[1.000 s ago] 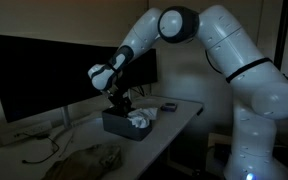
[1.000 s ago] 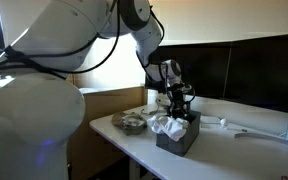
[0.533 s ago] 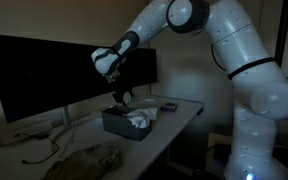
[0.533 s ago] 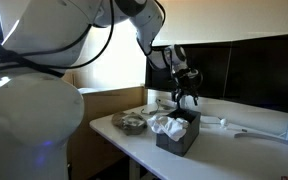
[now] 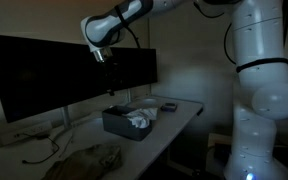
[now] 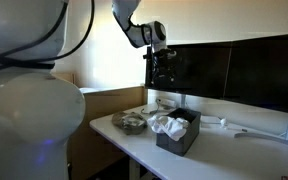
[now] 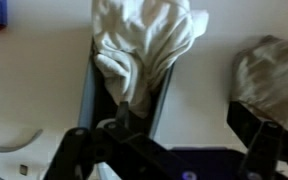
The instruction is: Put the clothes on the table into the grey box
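A grey box (image 5: 119, 125) stands on the white table, also seen in the other exterior view (image 6: 184, 137). A white cloth (image 5: 139, 119) (image 6: 166, 125) lies in it and hangs over one wall. In the wrist view the cloth (image 7: 144, 45) fills only part of the box (image 7: 88, 95) directly below. My gripper (image 5: 110, 88) (image 6: 164, 78) hangs high above the box, open and empty; its two dark fingers (image 7: 189, 135) frame bare table. A grey-brown cloth (image 6: 132, 123) (image 7: 269, 68) lies on the table beside the box.
A large dark monitor (image 5: 44, 70) (image 6: 244, 70) stands along the back of the table. A crumpled olive cloth (image 5: 89, 160) lies near the table's near end, with cables (image 5: 39, 150) beside it. A small dark object (image 5: 168, 106) lies beyond the box.
My gripper has risen up and sideways from just above the box to well above it, empty. The white cloth stays in the box.
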You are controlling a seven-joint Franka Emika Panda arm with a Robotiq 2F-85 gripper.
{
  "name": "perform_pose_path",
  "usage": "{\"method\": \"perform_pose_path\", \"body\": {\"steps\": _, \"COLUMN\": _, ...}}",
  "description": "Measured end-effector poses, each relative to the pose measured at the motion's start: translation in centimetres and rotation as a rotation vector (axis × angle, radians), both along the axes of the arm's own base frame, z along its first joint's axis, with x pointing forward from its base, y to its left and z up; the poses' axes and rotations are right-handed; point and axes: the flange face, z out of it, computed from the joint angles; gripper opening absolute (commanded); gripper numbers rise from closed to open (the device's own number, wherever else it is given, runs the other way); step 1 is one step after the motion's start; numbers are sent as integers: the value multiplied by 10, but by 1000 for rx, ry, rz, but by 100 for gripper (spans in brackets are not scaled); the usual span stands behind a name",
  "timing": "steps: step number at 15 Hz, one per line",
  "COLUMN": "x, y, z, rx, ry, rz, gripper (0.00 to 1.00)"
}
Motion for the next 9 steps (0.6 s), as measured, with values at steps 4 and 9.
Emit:
{"method": "perform_pose_path", "body": {"steps": 4, "x": -37, "y": 83, "z": -8, "rx": 93, "ry": 60, "rz": 181, "gripper": 100}}
{"method": "perform_pose_path", "body": {"steps": 9, "x": -71, "y": 164, "z": -46, "rx": 81, "ry": 119, "rz": 326, "gripper": 100}}
